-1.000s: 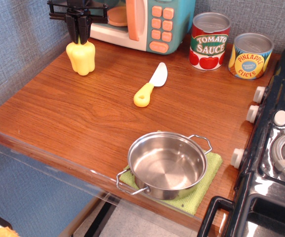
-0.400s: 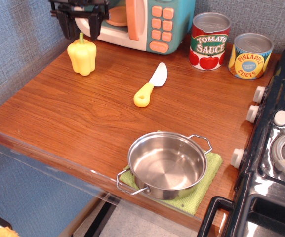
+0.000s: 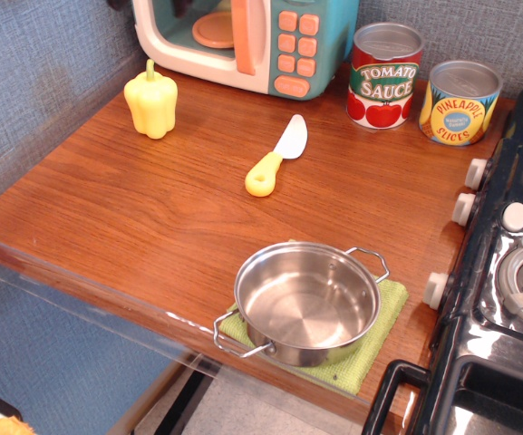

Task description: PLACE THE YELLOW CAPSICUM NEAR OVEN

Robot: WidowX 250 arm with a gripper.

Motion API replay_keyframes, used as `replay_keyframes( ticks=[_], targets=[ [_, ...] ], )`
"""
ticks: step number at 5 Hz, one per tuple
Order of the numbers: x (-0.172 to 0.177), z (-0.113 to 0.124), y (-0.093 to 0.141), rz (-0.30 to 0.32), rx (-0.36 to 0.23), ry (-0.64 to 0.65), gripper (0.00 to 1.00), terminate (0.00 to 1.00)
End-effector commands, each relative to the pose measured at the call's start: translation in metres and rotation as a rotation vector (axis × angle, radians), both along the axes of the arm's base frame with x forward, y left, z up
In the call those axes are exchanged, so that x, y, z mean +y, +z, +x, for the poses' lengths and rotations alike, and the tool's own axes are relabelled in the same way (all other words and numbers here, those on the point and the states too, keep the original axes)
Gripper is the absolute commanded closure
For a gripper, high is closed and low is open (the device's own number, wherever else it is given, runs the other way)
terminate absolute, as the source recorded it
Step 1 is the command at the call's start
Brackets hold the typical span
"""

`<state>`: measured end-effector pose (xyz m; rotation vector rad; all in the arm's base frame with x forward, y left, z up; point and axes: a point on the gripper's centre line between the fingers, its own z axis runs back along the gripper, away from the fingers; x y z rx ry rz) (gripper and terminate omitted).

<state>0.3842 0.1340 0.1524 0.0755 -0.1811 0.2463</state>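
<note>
The yellow capsicum (image 3: 151,101) stands upright on the wooden counter at the back left, stem up, just in front of the left end of the oven (image 3: 243,41). The oven is a teal toy microwave with a cream door frame, an orange handle, orange buttons and an orange plate inside. Only the two dark fingertips of my gripper (image 3: 150,5) show, at the top edge above the capsicum. They stand apart, with nothing between them, well clear of the capsicum.
A yellow-handled toy knife (image 3: 276,156) lies mid-counter. A tomato sauce can (image 3: 385,76) and a pineapple slices can (image 3: 460,102) stand at the back right. A steel pot (image 3: 306,303) sits on a green cloth (image 3: 383,333) at the front. A black stove (image 3: 506,272) is at the right.
My gripper opened and let go of the capsicum's stem, then rose almost out of the frame. The capsicum stays standing by the oven.
</note>
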Motion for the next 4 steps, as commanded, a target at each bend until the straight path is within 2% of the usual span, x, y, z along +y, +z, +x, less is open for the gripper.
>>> replay_keyframes(
  ticks=[1,2,3,4],
  targets=[
    [-0.066,-0.039,0.018,0.009,-0.024,-0.144,0.0,0.0],
    [-0.081,-0.048,0.009,0.009,-0.006,-0.176,0.0,0.0],
    [-0.081,-0.048,0.009,0.009,-0.006,-0.176,0.0,0.0],
    [-0.081,-0.048,0.009,0.009,-0.006,-0.176,0.0,1.0]
  ],
)
